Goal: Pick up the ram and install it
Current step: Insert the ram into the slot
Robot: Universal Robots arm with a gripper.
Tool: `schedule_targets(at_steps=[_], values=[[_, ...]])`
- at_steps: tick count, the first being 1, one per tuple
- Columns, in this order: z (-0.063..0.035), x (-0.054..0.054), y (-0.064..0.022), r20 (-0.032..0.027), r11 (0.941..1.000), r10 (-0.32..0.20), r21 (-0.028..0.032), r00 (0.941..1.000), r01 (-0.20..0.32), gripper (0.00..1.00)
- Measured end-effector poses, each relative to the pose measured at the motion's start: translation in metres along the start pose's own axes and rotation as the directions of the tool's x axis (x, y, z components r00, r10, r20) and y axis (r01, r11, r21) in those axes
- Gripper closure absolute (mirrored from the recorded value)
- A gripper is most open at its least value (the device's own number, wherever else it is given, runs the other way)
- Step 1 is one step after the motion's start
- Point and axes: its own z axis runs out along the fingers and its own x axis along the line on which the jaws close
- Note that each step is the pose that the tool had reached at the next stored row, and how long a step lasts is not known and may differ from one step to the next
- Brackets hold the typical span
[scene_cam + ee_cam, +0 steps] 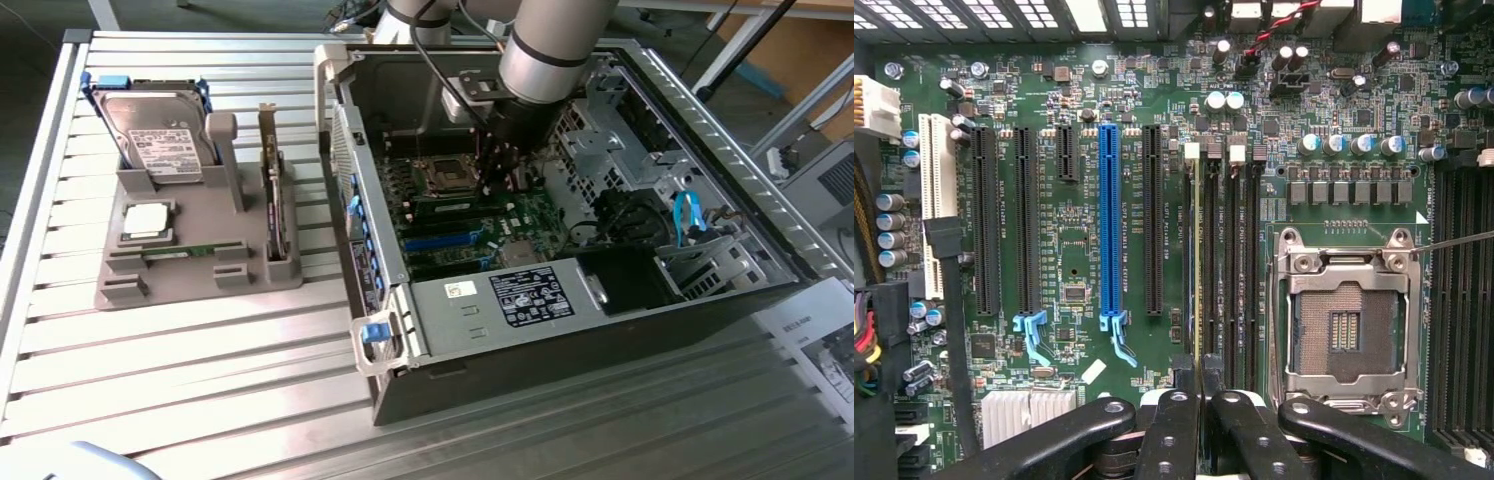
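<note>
In the wrist view the ram (1199, 260) shows edge-on as a thin yellow-green line. It stands along the first of the black memory slots (1229, 260), beside the open processor socket (1346, 330). My gripper (1199, 385) is shut on the ram's near end, with a black finger (1174, 420) pressed on each side. Whether the ram is seated in the slot or just above it, I cannot tell. In the exterior view the gripper (507, 175) reaches down into the open computer case (340, 120), over the motherboard (514, 215).
A grey holder (187, 275) stands on the slatted table at the exterior view's left. It carries a hard drive (160, 140), a silver processor (147, 222), an upright expansion card (274, 200) and a thin green strip (180, 252) at its front. Blue cables (687, 215) lie inside the case.
</note>
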Motion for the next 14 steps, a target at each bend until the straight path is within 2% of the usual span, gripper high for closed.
schedule_targets(at_steps=[14], values=[[-0.0021, -0.0001, 0.0, 0.0001, 1.0, 0.0, 0.0, 1.0, 0.0, 0.88]])
